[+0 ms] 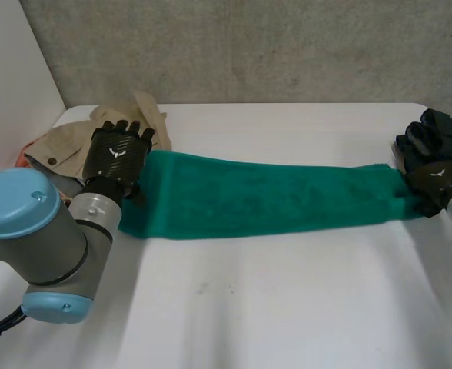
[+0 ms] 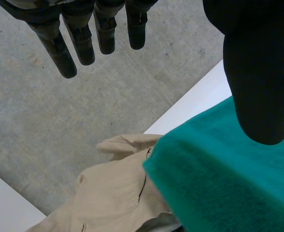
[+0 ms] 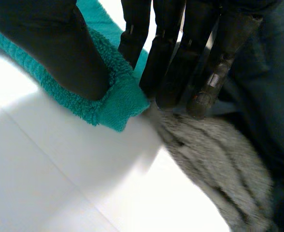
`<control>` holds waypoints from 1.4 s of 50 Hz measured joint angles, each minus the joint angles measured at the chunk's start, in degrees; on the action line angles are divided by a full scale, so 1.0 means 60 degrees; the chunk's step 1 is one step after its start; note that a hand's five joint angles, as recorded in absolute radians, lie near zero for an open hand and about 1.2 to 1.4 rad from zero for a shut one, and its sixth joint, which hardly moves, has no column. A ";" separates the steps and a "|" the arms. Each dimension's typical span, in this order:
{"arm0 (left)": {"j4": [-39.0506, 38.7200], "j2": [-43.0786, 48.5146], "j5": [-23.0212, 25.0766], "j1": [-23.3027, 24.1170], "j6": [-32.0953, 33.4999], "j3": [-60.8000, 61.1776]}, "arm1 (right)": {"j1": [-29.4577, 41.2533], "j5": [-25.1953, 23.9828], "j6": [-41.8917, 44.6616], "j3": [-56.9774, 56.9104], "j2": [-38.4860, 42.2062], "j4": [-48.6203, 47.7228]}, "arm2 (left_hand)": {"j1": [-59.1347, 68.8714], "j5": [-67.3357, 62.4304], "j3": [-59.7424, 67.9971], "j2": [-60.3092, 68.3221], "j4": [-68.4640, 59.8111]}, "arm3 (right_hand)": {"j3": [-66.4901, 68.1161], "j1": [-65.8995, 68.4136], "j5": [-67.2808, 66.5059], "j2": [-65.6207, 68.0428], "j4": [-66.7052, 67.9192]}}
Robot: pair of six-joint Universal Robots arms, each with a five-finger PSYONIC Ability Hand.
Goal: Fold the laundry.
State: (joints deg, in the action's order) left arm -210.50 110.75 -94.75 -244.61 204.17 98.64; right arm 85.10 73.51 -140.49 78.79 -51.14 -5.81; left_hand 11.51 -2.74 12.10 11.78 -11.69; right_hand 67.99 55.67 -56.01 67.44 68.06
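At the table's [image 1: 287,307] far left corner lies a crumpled beige garment [image 1: 61,146], reaching the left edge and touching the near end of the green towel [image 1: 264,196]. My left arm [image 1: 49,238] comes in over the near left part of the table. My left hand [image 1: 118,150] sits above the towel's left end, right where towel and beige garment meet. Its fingers [image 2: 84,43] are straight and spread, pointing toward the concrete wall [image 1: 249,46] and well clear of the cloth. The thumb is over the towel's pile. I cannot tell whether the thumb touches it, and the hand has hold of nothing.

The towel stretches as one long band across the middle of the table, from the left side almost to the right edge, lying flat with bare white table before and behind it.

At the right edge my right hand [image 1: 435,181] has the towel's end corner. My thumb [image 3: 60,43] presses down on the pile and my fingers stand close against the other side, so the corner is nipped between them and turned up a little. Crowding this hand are a dark garment [image 1: 449,127], heaped at the far right edge just behind it, and a grey fleecy cloth [image 3: 214,159] under my fingertips, touching the towel's corner.
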 measured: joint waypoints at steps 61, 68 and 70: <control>-0.0008 -0.1166 0.0030 -0.0501 -0.0019 0.0461 | 0.7596 0.0896 -0.0332 -0.1926 0.0294 -0.3031 | 0.0000 0.0000 0.0001 0.0000 0.0000 | -0.9288 -0.7359 0.8732 -0.9137 -0.9074; -0.0011 -0.0760 0.0302 0.0078 -0.0358 -0.0107 | 0.6046 0.1658 -0.3078 -0.0564 -0.1442 -0.2149 | 0.0000 0.0000 0.0001 0.0000 0.0000 | -0.9289 -0.7359 0.8732 -0.9137 -0.9074; 0.0006 -0.0458 0.0506 0.0462 -0.0584 -0.0437 | 0.5357 0.1654 -0.3924 -0.0117 -0.1812 -0.1483 | 0.0003 0.0000 0.0001 0.0000 -0.0002 | -0.9288 -0.7359 0.8732 -0.9137 -0.9074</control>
State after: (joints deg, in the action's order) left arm -210.46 108.00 -91.71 -241.84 200.67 96.02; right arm 117.24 83.43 -164.03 78.09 -62.01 -14.71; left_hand 11.53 -2.74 12.10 11.78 -11.71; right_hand 12.26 11.52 -3.62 12.62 13.61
